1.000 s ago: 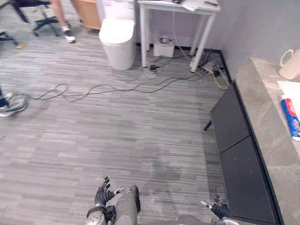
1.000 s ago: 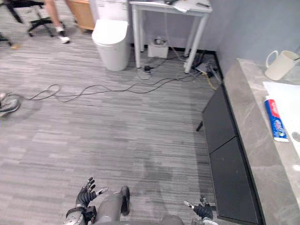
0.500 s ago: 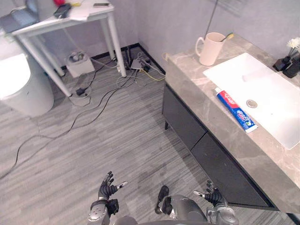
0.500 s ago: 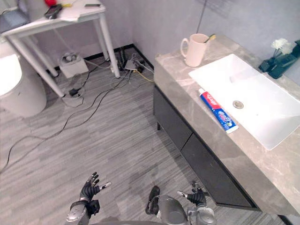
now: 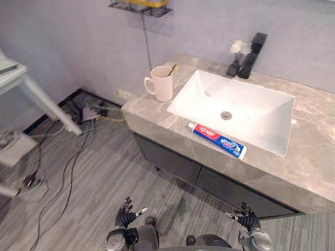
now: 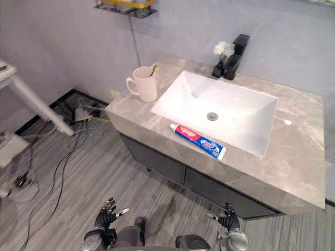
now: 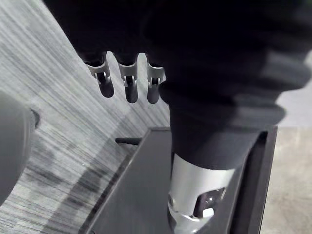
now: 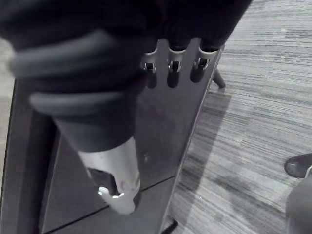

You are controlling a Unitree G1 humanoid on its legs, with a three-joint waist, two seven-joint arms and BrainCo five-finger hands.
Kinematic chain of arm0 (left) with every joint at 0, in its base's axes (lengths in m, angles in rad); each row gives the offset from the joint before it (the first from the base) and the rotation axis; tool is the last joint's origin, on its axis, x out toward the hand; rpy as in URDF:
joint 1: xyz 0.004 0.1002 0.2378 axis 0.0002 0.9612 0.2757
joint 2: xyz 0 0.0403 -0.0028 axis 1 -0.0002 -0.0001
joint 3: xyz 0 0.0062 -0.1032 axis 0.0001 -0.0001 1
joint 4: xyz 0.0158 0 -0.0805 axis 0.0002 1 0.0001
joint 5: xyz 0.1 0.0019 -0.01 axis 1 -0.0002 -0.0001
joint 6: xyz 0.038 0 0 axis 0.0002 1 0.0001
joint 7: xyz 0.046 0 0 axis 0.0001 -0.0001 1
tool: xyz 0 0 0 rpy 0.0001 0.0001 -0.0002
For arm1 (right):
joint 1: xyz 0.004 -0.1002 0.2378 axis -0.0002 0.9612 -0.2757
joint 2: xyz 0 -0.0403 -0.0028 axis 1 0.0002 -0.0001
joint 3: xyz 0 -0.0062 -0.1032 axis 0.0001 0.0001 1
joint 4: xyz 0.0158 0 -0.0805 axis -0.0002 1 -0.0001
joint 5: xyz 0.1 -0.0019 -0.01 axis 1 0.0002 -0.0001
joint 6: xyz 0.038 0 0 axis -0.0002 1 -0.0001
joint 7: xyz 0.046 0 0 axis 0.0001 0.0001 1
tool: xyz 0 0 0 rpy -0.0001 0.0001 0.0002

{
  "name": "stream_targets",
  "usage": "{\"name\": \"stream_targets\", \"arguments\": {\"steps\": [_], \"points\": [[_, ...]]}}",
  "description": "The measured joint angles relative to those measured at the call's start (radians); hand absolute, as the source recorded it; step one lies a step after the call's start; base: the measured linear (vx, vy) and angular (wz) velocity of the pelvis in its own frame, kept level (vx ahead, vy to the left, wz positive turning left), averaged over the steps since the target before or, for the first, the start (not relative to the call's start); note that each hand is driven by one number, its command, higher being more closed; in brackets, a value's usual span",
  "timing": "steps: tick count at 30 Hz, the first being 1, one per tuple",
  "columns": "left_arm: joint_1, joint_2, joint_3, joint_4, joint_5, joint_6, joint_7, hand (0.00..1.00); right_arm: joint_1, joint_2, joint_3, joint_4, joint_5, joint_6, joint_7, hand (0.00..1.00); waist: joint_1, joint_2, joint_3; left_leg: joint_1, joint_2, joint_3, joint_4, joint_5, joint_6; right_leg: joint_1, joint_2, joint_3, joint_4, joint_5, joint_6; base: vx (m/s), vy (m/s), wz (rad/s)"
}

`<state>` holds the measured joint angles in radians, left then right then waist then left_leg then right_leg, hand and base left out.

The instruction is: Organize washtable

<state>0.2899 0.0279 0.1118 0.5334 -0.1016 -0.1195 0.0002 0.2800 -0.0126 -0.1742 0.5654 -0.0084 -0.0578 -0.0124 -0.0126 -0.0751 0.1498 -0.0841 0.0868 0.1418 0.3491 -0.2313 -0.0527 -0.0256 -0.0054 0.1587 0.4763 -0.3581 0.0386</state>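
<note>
Both my hands hang low in front of me, well short of the desk (image 5: 314, 157) and below its top. My left hand (image 5: 125, 212) and my right hand (image 5: 246, 217) each have the fingers spread and loose, and nothing is in either. In my left wrist view the fingers (image 7: 127, 85) are straight over bare floor and the dark cabinet front (image 5: 172, 162). My right wrist view shows the same. The toothpaste (image 5: 217, 140) lies flat on the desk, up and ahead of my right hand. It runs along the front rim of the sink (image 5: 246, 104), with its white cap end toward my left. I cannot tell whether it touches the rim. The mug (image 5: 161, 83), with a toothbrush (image 5: 171, 68) in it, stands farther off, up and ahead of my left hand at the sink's left corner. The tap (image 5: 251, 49) is beyond the sink. I judge the tidying has not begun, so the step in hand is closing in and raising an arm. To do it well I would first stand square and near to the cabinet, so the reach stays short. Then I would bring my right hand over the tube from above, thumb on the side toward me and fingers on the sink side. I would pinch across its middle, not the cap. The tube looks soft and flat, so a shallow grip may slip or nudge it into the basin. Carrying it to the mug, I should keep clear of the toothbrush.
</note>
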Motion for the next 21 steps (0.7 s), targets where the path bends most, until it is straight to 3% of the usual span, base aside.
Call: {"name": "stream_targets", "arguments": {"steps": [2, 3, 5, 7, 8, 10, 12, 14, 15, 16, 17, 19, 21], "points": [[0.011, 0.021, -0.009, -0.001, 0.0, 0.002, 0.001, 0.0, -0.032, 0.015, 0.028, 0.001, -0.002, -0.001, 0.007, 0.0, 0.011, 0.001, 0.004, 0.053, 0.009, 0.069, -0.02, -0.013, 0.016, -0.071, -0.047, -0.126, 0.136, 0.032, 0.071, 0.27, 0.222, -1.17], [0.007, 0.034, -0.032, -0.002, -0.002, 0.002, 0.001, 0.0, -0.047, 0.018, 0.031, 0.004, -0.006, -0.001, 0.014, 0.0, -0.002, 0.001, 0.006, 0.104, 0.008, 0.108, -0.054, -0.018, 0.023, -0.093, -0.093, -0.242, 0.187, 0.02, 0.061, 0.23, 0.164, -0.85], [-0.009, 0.036, -0.034, 0.0, -0.002, 0.001, 0.0, 0.0, -0.078, 0.01, 0.033, 0.027, -0.021, -0.001, 0.016, 0.0, -0.003, 0.019, 0.01, 0.17, 0.015, 0.138, -0.106, -0.018, 0.024, -0.119, -0.131, -0.378, 0.186, -0.002, 0.025, 0.25, 0.126, -0.53], [-0.044, 0.04, -0.033, 0.017, -0.004, -0.002, 0.001, 0.0, -0.109, -0.006, 0.035, 0.065, -0.03, 0.002, 0.013, 0.0, -0.005, 0.046, 0.014, 0.2, 0.039, 0.148, -0.131, -0.018, 0.024, -0.155, -0.13, -0.467, 0.128, 0.009, 0.008, 0.29, 0.062, -0.3], [-0.057, 0.048, -0.034, 0.032, -0.004, -0.004, 0.0, 0.0, -0.115, -0.017, 0.036, 0.083, -0.034, 0.007, 0.014, 0.0, -0.004, 0.055, 0.019, 0.212, 0.049, 0.149, -0.13, -0.018, 0.024, -0.173, -0.105, -0.487, 0.035, 0.041, -0.024, 0.29, -0.013, -0.21], [-0.059, 0.06, -0.028, 0.066, -0.004, -0.001, 0.001, 0.0, -0.096, -0.039, 0.035, 0.088, -0.034, 0.009, 0.013, 0.0, -0.013, 0.049, 0.013, 0.233, 0.042, 0.145, -0.109, -0.034, -0.003, -0.157, -0.097, -0.481, -0.074, 0.2, -0.071, 0.38, -0.019, -0.12], [-0.053, 0.031, -0.029, 0.076, -0.004, 0.001, -0.001, 0.0, -0.083, -0.078, 0.034, 0.095, -0.034, 0.019, 0.013, 0.0, -0.024, 0.101, 0.012, 0.23, 0.07, 0.141, -0.052, -0.024, -0.014, -0.114, -0.069, -0.479, -0.125, 0.203, -0.074, 0.33, -0.029, -0.21], [-0.046, 0.011, -0.019, 0.094, -0.004, 0.013, 0.004, 0.0, -0.058, -0.088, 0.027, 0.095, -0.033, 0.023, 0.013, 0.0, -0.029, 0.124, 0.014, 0.193, 0.085, 0.132, 0.044, 0.004, -0.046, -0.068, -0.06, -0.479, -0.181, 0.203, -0.073, 0.28, -0.051, -0.12], [-0.04, 0.017, -0.021, 0.097, -0.004, 0.021, 0.0, 0.0, -0.036, -0.088, 0.024, 0.095, -0.032, 0.031, 0.013, 0.0, -0.027, 0.12, 0.017, 0.155, 0.09, 0.124, 0.16, 0.045, -0.072, -0.021, -0.062, -0.48, -0.226, 0.208, -0.067, 0.29, -0.019, 0.06], [-0.018, 0.015, -0.024, 0.098, -0.003, 0.027, -0.001, 0.0, -0.003, -0.08, 0.026, 0.098, -0.031, 0.041, 0.013, 0.0, -0.017, 0.101, 0.03, 0.118, 0.11, 0.109, 0.274, 0.01, -0.077, 0.048, -0.067, -0.473, -0.276, 0.217, -0.064, 0.28, -0.002, 0.03], [-0.007, 0.014, -0.026, 0.098, -0.003, 0.028, -0.001, 0.0, 0.006, -0.075, 0.026, 0.098, -0.031, 0.046, 0.012, 0.0, -0.012, 0.1, 0.03, 0.112, 0.114, 0.11, 0.295, -0.01, -0.077, 0.067, -0.067, -0.466, -0.286, 0.217, -0.064, 0.2, 0.046, -0.16], [0.02, 0.013, -0.019, 0.096, -0.011, 0.035, 0.002, 0.0, 0.006, -0.073, 0.013, 0.118, -0.03, 0.05, -0.006, 0.0, 0.004, 0.092, 0.034, 0.058, 0.114, 0.095, 0.285, -0.065, -0.058, 0.094, -0.074, -0.424, -0.288, 0.222, -0.057, 0.16, 0.155, -0.45], [0.019, 0.017, -0.019, 0.098, -0.011, 0.038, 0.002, 0.0, -0.001, -0.075, -0.005, 0.119, -0.03, 0.05, -0.007, 0.0, 0.002, 0.092, 0.035, 0.037, 0.091, 0.066, 0.171, -0.056, -0.058, 0.093, -0.082, -0.41, -0.288, 0.231, -0.042, 0.06, 0.156, -0.34]]}}
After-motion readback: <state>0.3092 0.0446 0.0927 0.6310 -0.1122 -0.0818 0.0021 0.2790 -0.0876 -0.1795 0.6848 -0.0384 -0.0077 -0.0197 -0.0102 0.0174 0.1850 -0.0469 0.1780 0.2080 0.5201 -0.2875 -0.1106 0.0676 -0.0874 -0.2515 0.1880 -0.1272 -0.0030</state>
